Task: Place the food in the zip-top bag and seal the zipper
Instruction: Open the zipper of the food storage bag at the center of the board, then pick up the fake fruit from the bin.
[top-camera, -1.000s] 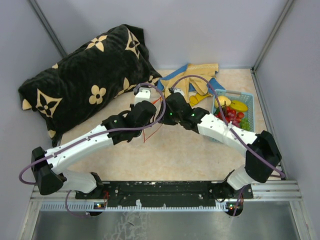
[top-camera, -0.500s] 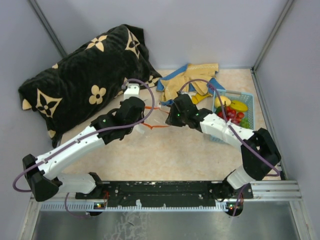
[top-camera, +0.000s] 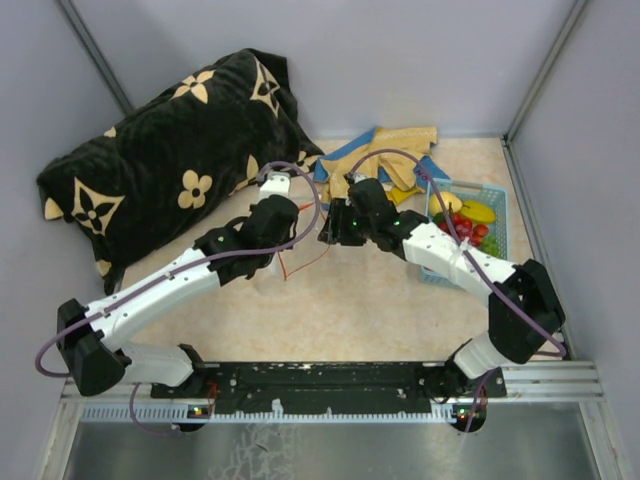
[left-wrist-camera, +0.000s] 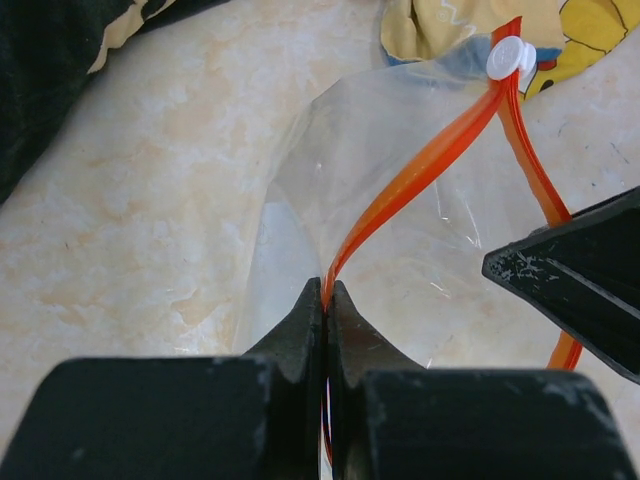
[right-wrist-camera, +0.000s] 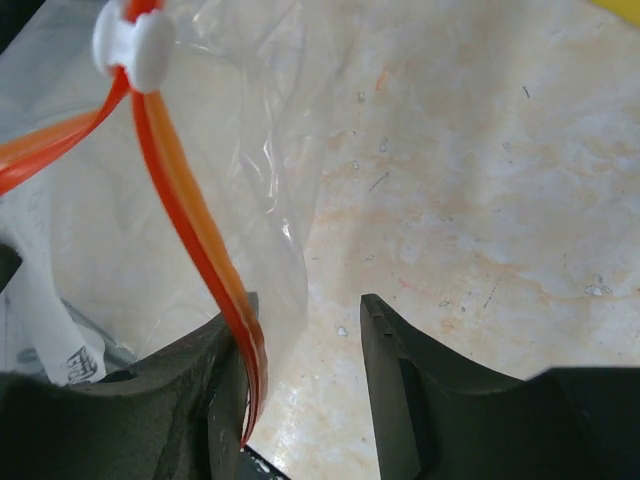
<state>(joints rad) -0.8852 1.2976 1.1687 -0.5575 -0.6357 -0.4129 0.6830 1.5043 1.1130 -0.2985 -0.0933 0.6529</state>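
Observation:
The clear zip-top bag (left-wrist-camera: 400, 190) hangs between my two grippers over the table. My left gripper (left-wrist-camera: 328, 292) is shut on its red-orange zipper (left-wrist-camera: 420, 165), whose white slider (left-wrist-camera: 510, 58) sits at the far end. My right gripper (right-wrist-camera: 305, 335) is open; the zipper (right-wrist-camera: 190, 210) and the bag's film lie against its left finger (right-wrist-camera: 225, 385), with the slider (right-wrist-camera: 135, 45) above. From above, the left gripper (top-camera: 290, 230) and right gripper (top-camera: 333, 228) nearly meet, and the zipper (top-camera: 312, 257) loops below them. The food (top-camera: 465, 225) lies in the light-blue basket (top-camera: 497, 200) on the right.
A black cushion with tan flowers (top-camera: 170, 160) fills the back left. A yellow-and-blue cloth (top-camera: 385, 160) lies at the back, beside the basket. Grey walls enclose the table on three sides.
The left gripper swung out to the left with the zipper, then came back toward the right gripper. The zipper's strip shifted with it and now loops low between the arms.

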